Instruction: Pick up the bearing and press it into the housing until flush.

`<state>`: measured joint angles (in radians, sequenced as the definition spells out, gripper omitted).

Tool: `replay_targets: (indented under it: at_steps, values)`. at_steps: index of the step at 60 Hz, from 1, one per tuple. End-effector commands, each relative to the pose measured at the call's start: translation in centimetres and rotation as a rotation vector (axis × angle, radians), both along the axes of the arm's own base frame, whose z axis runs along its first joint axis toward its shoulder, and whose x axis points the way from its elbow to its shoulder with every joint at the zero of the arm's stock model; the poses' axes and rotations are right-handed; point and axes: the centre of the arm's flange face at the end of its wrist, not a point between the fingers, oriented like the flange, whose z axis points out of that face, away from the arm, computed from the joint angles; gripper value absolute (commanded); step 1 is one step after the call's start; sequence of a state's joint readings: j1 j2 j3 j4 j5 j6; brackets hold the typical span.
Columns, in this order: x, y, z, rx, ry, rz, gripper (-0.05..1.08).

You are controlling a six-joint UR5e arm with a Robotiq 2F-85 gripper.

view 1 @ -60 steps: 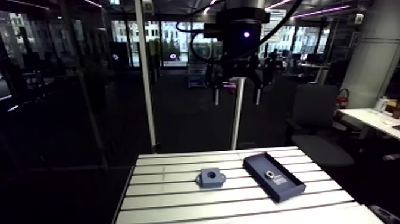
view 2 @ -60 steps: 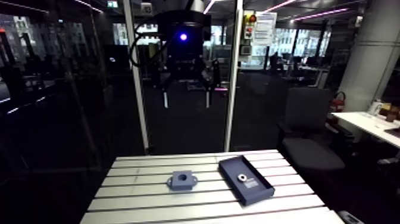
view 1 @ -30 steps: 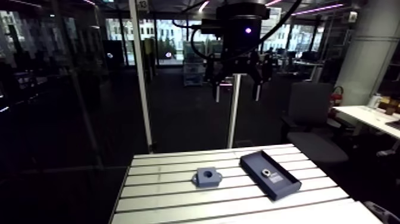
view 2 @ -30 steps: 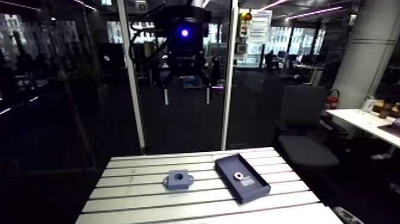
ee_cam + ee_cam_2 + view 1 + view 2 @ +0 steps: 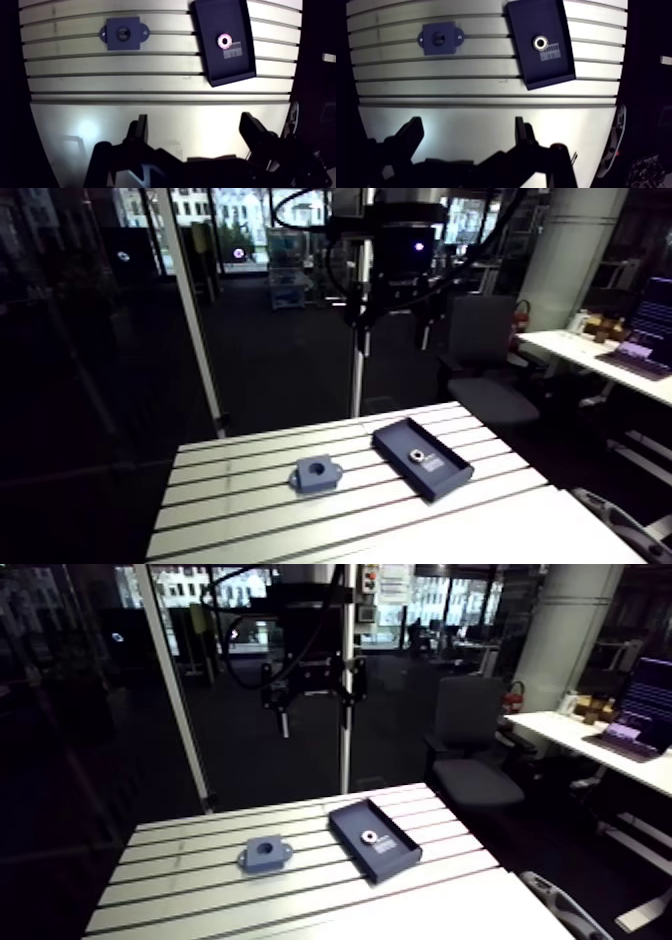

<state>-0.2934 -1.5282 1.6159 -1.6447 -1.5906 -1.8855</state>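
claw (image 5: 195,125) spread wide, empty, high over tabletop (image 5: 150,70) | bearing (image 5: 224,40) flat, bore up, in dark tray (image 5: 235,75); tray long axis across slots | housing (image 5: 123,33) nr tray, not touching, bore up, ears along slots

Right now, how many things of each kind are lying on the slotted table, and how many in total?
dark blue tray: 1
bearing: 1, lying inside the tray
blue housing: 1, beside the tray and apart from it
Total: 3
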Motion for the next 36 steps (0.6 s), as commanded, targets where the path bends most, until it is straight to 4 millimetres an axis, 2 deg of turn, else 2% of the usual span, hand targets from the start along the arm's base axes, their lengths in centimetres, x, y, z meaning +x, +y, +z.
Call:
replay_targets:
  at_steps: [1, 12, 36]
  values:
    - [-3.5, 5.4, -7.5, 0.004, 0.002, 0.047, 0.01]
    - [-4.3, 6.0, -10.7, -0.004, -0.027, 0.044, 0.01]
    - [-4.6, 8.0, -14.8, -0.003, -0.019, 0.048, 0.01]
